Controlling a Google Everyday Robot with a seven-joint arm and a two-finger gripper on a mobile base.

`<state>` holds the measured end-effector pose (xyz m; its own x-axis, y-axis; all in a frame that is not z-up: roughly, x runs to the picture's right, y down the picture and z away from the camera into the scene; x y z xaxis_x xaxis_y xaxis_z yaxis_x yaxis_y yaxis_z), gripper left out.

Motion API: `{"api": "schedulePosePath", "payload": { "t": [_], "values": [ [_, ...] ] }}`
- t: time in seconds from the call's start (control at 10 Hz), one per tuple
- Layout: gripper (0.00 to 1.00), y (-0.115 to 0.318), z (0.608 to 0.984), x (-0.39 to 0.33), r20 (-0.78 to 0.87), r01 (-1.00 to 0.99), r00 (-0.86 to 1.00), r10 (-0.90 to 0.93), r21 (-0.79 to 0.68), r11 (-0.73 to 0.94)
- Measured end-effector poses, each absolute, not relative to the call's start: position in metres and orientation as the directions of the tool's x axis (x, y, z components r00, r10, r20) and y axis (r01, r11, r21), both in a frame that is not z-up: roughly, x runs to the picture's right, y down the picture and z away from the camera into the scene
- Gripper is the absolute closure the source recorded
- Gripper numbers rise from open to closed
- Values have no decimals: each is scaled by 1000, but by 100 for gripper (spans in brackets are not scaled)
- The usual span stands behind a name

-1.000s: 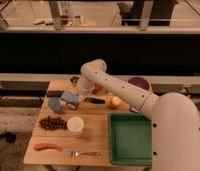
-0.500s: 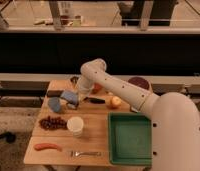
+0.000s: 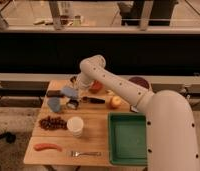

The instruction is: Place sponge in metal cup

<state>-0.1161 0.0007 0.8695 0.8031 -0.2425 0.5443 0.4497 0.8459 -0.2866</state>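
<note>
Okay, I've got the gripper (image 3: 74,88) over the table's (image 3: 93,136) left rear, clamped on the light-blue sponge (image 3: 68,92), which hangs tilted just above the metal cup (image 3: 73,104). A blue-grey lump (image 3: 54,104) lies left of it, and the white cup (image 3: 75,125) stands in front.

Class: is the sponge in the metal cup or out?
Out: the whole sponge shows beside the metal cup, not within it; the gripper is at the sponge's far edge.
</note>
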Motion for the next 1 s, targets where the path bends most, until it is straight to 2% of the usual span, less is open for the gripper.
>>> {"api": "schedulePosePath", "payload": {
  "t": [1.0],
  "values": [
    [100,-47,889,-133,557,529,756,-343,-212,822]
  ]
}}
